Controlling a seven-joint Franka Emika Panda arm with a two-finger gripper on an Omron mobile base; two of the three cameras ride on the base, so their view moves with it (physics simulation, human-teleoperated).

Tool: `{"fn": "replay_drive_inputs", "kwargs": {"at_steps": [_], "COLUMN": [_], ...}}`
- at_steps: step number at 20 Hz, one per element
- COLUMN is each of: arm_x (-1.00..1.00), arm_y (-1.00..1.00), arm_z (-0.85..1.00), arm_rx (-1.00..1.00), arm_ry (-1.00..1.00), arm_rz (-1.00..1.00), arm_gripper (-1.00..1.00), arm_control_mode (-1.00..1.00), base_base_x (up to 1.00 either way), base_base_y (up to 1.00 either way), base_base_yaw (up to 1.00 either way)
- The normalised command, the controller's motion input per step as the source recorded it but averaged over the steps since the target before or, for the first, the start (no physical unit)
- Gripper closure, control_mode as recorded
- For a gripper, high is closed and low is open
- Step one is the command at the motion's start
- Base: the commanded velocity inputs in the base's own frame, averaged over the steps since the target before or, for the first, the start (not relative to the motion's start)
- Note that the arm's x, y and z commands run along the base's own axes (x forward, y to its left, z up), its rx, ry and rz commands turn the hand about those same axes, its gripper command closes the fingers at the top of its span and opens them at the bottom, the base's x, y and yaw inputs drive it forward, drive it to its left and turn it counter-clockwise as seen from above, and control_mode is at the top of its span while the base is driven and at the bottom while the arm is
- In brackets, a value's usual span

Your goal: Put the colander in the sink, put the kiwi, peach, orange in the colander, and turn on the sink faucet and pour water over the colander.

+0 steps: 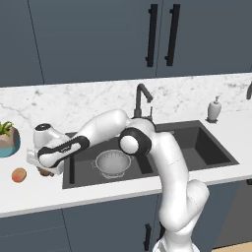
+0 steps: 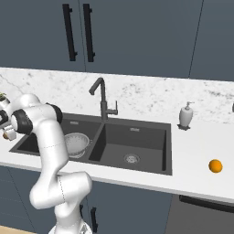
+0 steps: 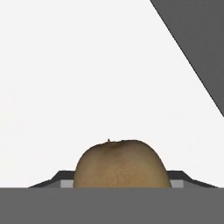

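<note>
— Glossy white arm [image 1: 170, 162], built of fat rounded links, thick as pipes.

— Dark at the joints: a charcoal collar round a white disc cap at the elbow [image 1: 132, 143], another such ring in the right base view [image 2: 22, 121].

— Black band along the forearm [image 1: 63, 149], edged white, ending in a boxy white hand [image 1: 38, 158].

— Bulbous white shoulder [image 1: 189, 206] above a round base. No cables, no screws, no legible markings.

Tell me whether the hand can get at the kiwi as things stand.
Most likely yes. The hand is already down on the counter left of the sink, and the kiwi sits right between its fingers with nothing in the way.
</note>
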Motion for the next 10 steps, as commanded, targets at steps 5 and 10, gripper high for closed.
{"fn": "replay_drive_inputs", "kwargs": {"at_steps": [5, 10], "arm_x": [-0.07, -0.27], "arm_y": [-0.21, -0.81], "arm_z": [0.01, 0.19], "arm_rx": [0.00, 0.00], "arm_ry": [0.00, -0.04], "arm_rz": [0.00, 0.02], "arm_gripper": [1.00, 1.00], "arm_control_mode": [-1.00, -1.00], "base_base_x": [0.00, 0.00], "base_base_y": [0.00, 0.00], "base_base_yaw": [0.00, 0.00]}}
